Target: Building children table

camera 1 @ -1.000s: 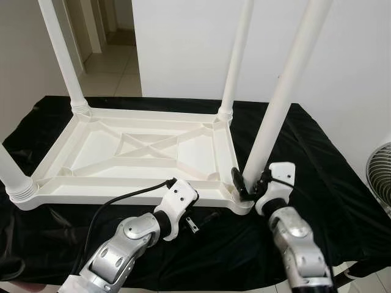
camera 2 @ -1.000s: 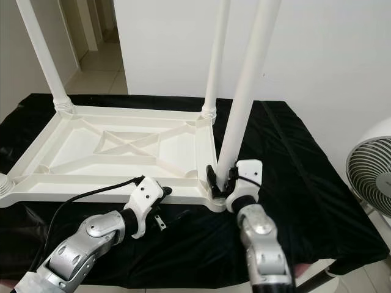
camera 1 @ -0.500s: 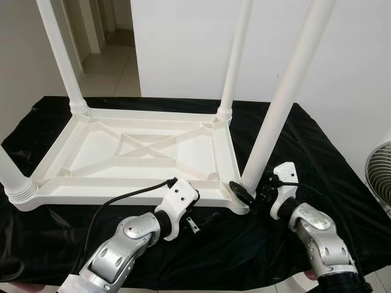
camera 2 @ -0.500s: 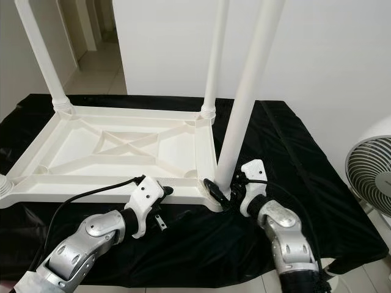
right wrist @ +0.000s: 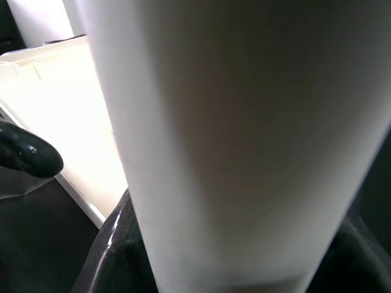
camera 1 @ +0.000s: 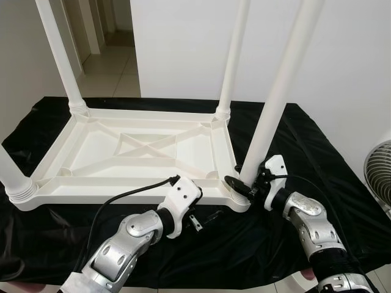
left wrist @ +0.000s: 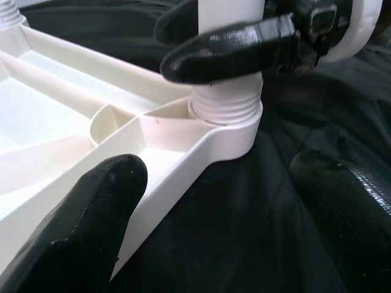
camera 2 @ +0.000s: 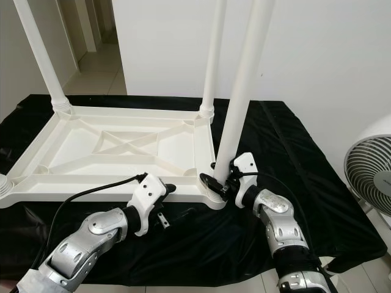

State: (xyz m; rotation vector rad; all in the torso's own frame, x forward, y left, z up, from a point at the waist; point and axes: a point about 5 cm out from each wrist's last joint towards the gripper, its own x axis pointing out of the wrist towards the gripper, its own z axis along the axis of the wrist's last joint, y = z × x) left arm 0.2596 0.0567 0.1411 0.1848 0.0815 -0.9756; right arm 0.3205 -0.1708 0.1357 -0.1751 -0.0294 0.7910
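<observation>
A white children's table (camera 1: 122, 196) lies upside down on a black cloth (camera 1: 317, 159), its legs pointing up. My right gripper (camera 1: 244, 185) is shut on the near right leg (camera 1: 278, 91) just above its ribbed base (left wrist: 226, 110). In the right wrist view that leg (right wrist: 232, 140) stands between the fingers. My left gripper (camera 1: 204, 220) is open at the table's front rim, left of that corner. One of its fingers (left wrist: 79, 238) is over the rim and the other (left wrist: 348, 207) is over the cloth. The right gripper's finger (left wrist: 232, 52) wraps the leg there.
Two other legs (camera 1: 61, 55) (camera 1: 232, 61) stand at the far corners and one (camera 1: 12, 177) at the near left. A fan (camera 2: 369, 183) stands on the floor to the right. A white wall is close behind, and a doorway (camera 1: 104, 36) opens at the far left.
My right forearm has swung out to the right, with its gripper staying at the base of the leg. The left gripper has crept slightly towards the table's rim.
</observation>
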